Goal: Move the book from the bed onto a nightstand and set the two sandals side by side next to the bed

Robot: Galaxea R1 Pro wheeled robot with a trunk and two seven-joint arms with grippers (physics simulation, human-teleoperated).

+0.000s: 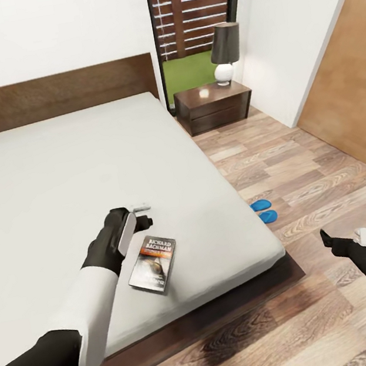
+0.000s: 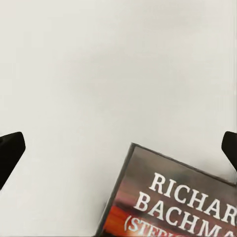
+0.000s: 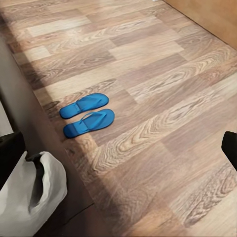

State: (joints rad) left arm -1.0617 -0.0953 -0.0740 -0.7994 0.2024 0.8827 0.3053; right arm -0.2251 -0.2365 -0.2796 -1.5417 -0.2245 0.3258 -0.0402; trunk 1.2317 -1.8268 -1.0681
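Bright, even, softly blurred renders

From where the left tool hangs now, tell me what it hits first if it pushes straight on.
The left tool points down at the mattress, open. It would likely meet bare mattress first, just beyond the book's top edge. Depth is hard to judge, so one finger might clip the book.

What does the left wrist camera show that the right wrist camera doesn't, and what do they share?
Left wrist camera: the book lying on the light-grey mattress, its cover lettering readable, between the open fingers of the left end effector.

Right wrist camera: the two blue sandals side by side on the wood floor, close to the bed's dark frame.

Shared: dark fingertips at the picture edges, holding nothing.
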